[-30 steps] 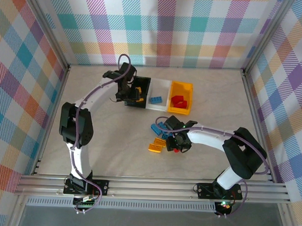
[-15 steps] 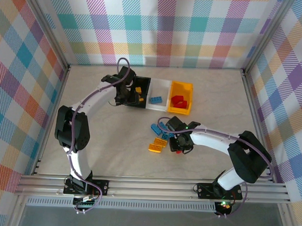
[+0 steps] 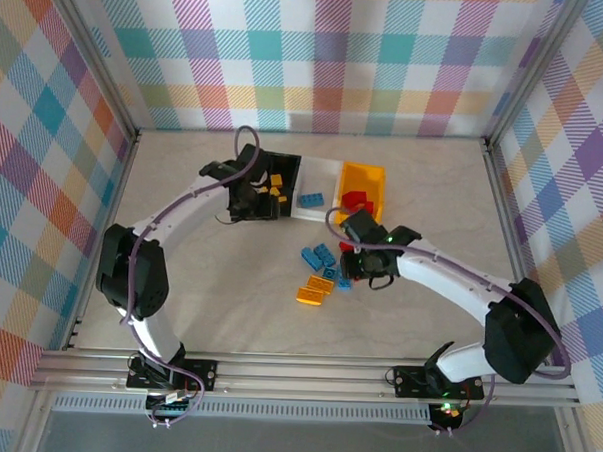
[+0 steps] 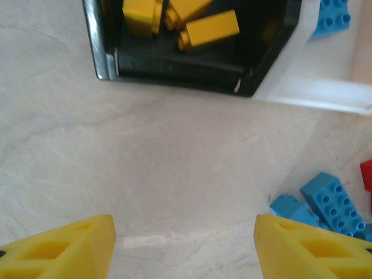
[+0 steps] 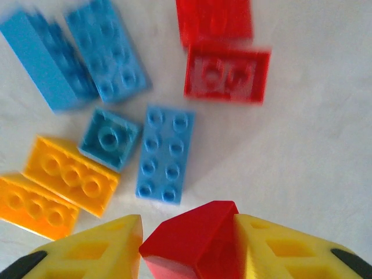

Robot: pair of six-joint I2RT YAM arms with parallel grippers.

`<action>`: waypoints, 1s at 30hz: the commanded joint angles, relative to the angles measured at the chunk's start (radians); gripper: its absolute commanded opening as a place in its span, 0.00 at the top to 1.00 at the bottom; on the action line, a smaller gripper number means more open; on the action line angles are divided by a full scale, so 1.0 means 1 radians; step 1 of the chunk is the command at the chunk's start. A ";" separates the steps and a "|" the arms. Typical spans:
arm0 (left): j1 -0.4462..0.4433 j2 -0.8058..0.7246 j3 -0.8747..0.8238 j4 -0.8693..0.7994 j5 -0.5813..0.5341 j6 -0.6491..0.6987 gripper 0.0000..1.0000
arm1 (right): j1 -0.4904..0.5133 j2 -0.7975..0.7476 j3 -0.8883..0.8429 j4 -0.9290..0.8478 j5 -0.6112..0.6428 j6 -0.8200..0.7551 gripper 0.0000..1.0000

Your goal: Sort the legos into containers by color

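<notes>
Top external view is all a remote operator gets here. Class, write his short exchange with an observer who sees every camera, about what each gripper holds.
Operator: Is the right gripper holding anything?
Observer: Yes. The right gripper is shut on a small red plastic studded brick.
Operator: And the left gripper?
Observer: The left gripper is open with nothing between its jaws. It is over bare table, with the black plastic bin ahead of it.

Bright, even light from above leaves only soft, faint shadows on the table (image 3: pixel 433 192). The right wrist view is motion-blurred (the far red legos (image 5: pixel 226 72) smear most); the overhead view is sharp.
</notes>
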 commanded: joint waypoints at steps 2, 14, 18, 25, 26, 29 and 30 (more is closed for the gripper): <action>-0.065 -0.070 -0.092 0.018 -0.017 -0.039 0.35 | -0.114 0.087 0.169 0.032 -0.003 -0.108 0.55; -0.256 -0.259 -0.388 0.104 -0.009 -0.149 0.33 | -0.283 0.555 0.670 0.049 -0.050 -0.222 0.55; -0.340 -0.239 -0.422 0.150 -0.010 -0.172 0.26 | -0.302 0.625 0.744 0.041 -0.059 -0.230 0.46; -0.421 -0.132 -0.386 0.189 -0.015 -0.179 0.21 | -0.303 0.592 0.731 0.030 -0.080 -0.230 0.39; -0.431 -0.115 -0.376 0.194 -0.015 -0.175 0.21 | -0.304 0.567 0.715 0.028 -0.083 -0.227 0.39; -0.463 -0.058 -0.339 0.205 -0.016 -0.168 0.21 | -0.303 0.456 0.603 0.047 -0.118 -0.200 0.38; -0.472 -0.036 -0.325 0.204 -0.017 -0.167 0.21 | -0.303 0.407 0.550 0.058 -0.130 -0.188 0.38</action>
